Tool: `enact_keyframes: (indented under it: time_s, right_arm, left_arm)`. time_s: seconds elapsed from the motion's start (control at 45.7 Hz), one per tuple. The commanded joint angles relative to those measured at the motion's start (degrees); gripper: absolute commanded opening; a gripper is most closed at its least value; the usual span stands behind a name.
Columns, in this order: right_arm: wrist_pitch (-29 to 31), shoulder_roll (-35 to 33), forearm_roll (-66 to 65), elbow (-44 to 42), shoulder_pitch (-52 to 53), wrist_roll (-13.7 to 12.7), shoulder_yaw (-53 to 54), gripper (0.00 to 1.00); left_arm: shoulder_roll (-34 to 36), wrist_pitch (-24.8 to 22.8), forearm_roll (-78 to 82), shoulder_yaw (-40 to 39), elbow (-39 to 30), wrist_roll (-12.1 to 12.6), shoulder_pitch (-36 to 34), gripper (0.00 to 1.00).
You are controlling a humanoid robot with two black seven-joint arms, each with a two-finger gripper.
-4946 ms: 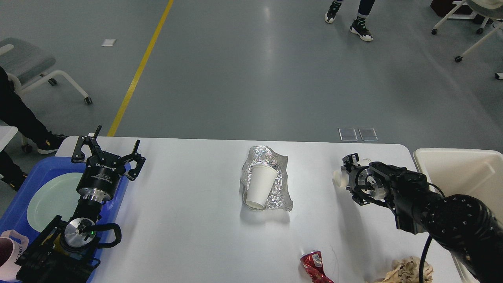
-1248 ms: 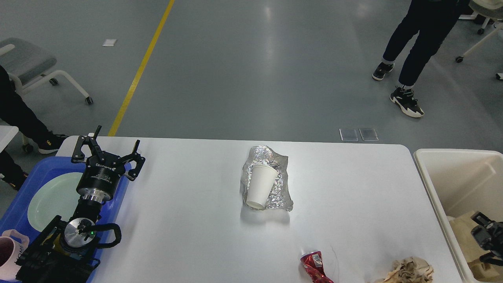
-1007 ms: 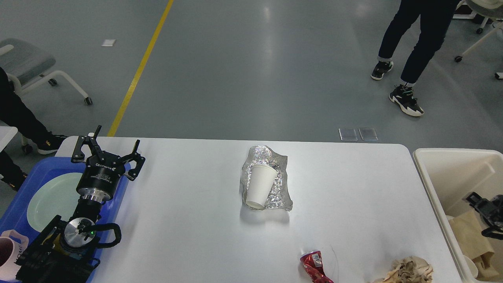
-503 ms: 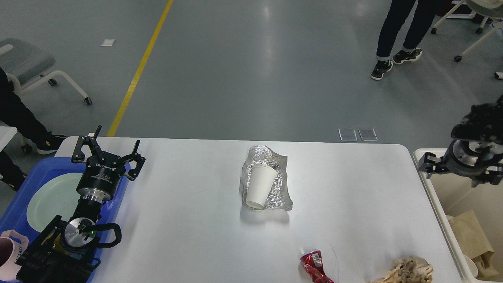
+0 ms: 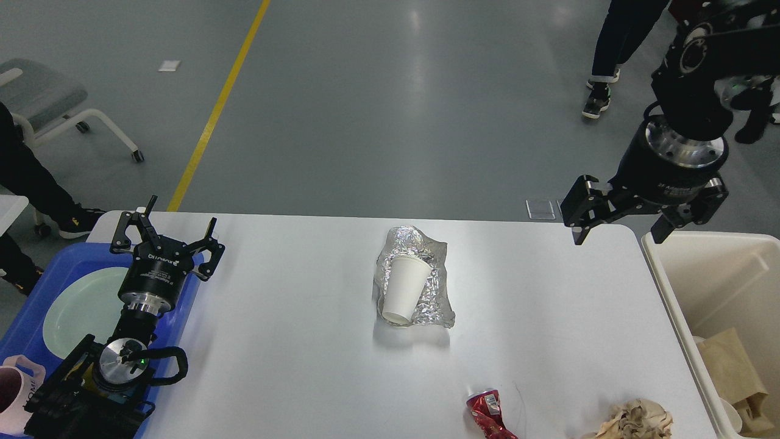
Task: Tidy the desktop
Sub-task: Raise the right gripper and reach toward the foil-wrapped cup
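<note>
So your white table [image 5: 292,341] filled most of the lower view, with its far edge running across the middle. Off its right end sat the cream bin [image 5: 725,274], some brown paper lying in the bottom, and at the left end the blue tray [image 5: 24,317] held a pale green plate [image 5: 73,311] and a mug [image 5: 12,390] in the near corner.

Your right gripper [image 5: 621,235] hung up above the table's far right corner, right by the bin, fingers spread wide with nothing between them. Your left gripper [image 5: 166,228] sat over the tray's edge, fingers also wide and empty.

Mid-table there was crumpled foil [image 5: 436,292] with a white paper cup [image 5: 403,286] tipped over on it. Near the front edge lay a wad of brown paper [image 5: 634,421] and a crushed red can [image 5: 487,411].
</note>
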Motion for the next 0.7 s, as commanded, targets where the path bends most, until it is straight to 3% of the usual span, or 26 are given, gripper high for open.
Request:
enact_keyframes:
  time_s: [0.0,0.372,0.503,0.678]
  right_arm:
    - [-0.38,0.35,3.02,5.95,5.80,0.04,0.62,1.00]
    - [-3.01,2.46,4.26,5.96,4.93,0.13,2.73,1.00]
    - [-5.47,1.41,5.66,4.82,-2.26,0.04,9.22,0.99]
    - [-14.08,2.02,12.59,-1.51,-17.47,-0.84,13.10,0.99]
  left_arm:
    - [-0.02,0.00,0.00,0.00,0.00,-0.06,-0.01,0.99]
    - [-0.02,0.00,0.00,0.00,0.00,0.02,-0.01,0.99]
    - [-0.02,0.00,0.00,0.00,0.00,0.03,-0.01,0.99]
    - [-0.02,0.00,0.00,0.00,0.00,-0.06,-0.09,0.99]
